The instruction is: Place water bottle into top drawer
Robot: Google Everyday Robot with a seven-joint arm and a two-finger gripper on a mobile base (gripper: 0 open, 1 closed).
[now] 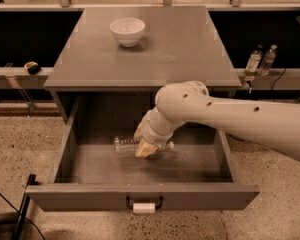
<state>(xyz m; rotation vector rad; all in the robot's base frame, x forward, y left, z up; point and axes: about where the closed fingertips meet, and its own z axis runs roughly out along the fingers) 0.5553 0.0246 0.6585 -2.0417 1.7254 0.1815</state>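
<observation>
The top drawer [80,198] is pulled wide open below the grey tabletop; its black handle and white tag [143,207] face me. The water bottle [123,145], clear and ribbed, lies on its side on the drawer floor, near the middle. My gripper [146,148] is down inside the drawer, right at the bottle's middle and covering part of it. The white arm [230,116] reaches in from the right, over the drawer's right wall.
A white bowl [127,31] stands on the grey tabletop [190,44] at the back left. Two small slim bottles [260,60] stand on a ledge at the right. A small dark object [32,66] lies on the left ledge. Speckled floor surrounds the cabinet.
</observation>
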